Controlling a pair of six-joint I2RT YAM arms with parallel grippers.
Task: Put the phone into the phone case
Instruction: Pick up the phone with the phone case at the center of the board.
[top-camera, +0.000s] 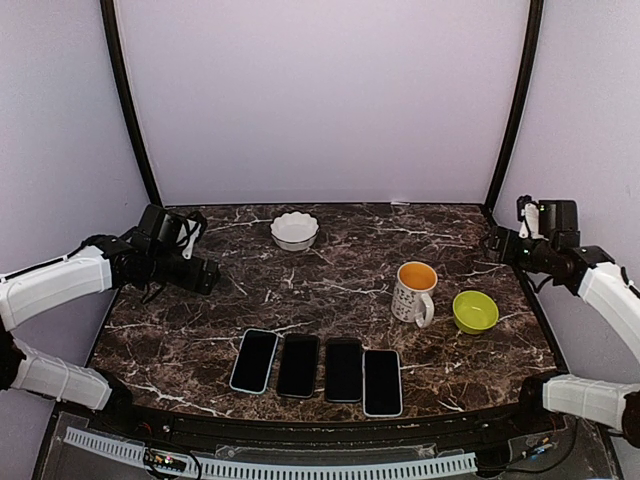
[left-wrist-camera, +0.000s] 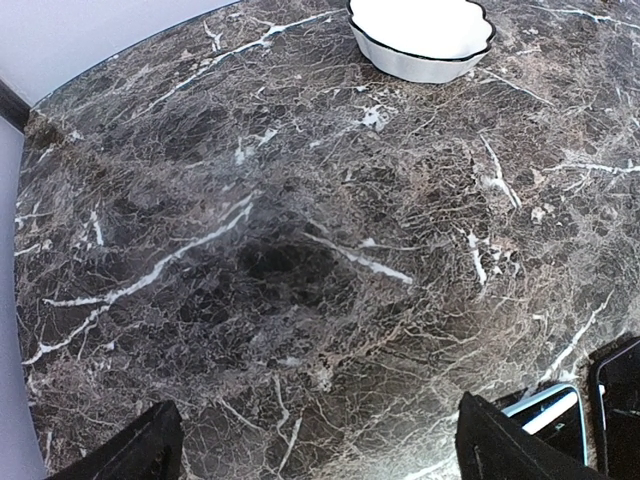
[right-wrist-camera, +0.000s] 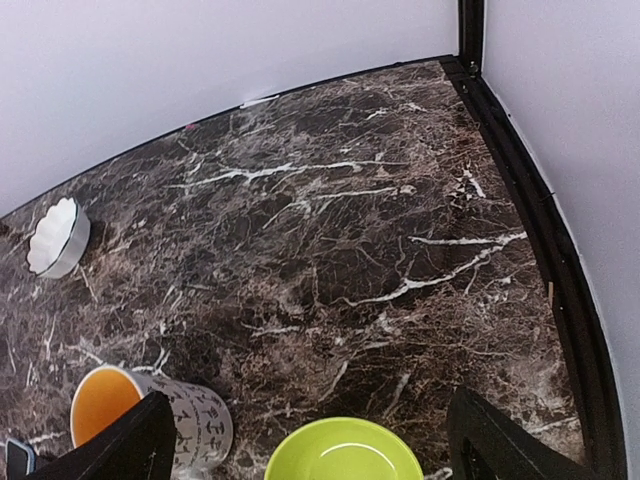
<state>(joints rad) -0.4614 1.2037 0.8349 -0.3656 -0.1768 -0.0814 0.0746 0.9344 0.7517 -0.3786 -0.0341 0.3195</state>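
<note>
- Nearest, along the near edge of the dark marbled surface: four flat phone-shaped slabs in a row, long sides close together, dark faces up.
- Leftmost of the row: blue-rimmed slab, with a pale blue border. Its corner also shows at the lower right of the left wrist view.
- Next to the right: left black slab and right black slab, both dark all over.
- Rightmost, set slightly nearer than the rest: white-rimmed slab.
- Cannot tell which of the four are bare and which are cased.
- Farther back, right of centre: white mug with an orange inside, upright, handle turned to the near side.
- Just right of the mug and apart from it: green bowl.
- Over the left part of the surface: left gripper, pointing right, fingers spread wide, well apart from the row.
- At the far right edge: right gripper, raised and pointing left, fingers likewise spread wide above the green bowl and mug.
- Farthest, near the back wall and a little left of centre: white scalloped bowl.
</note>
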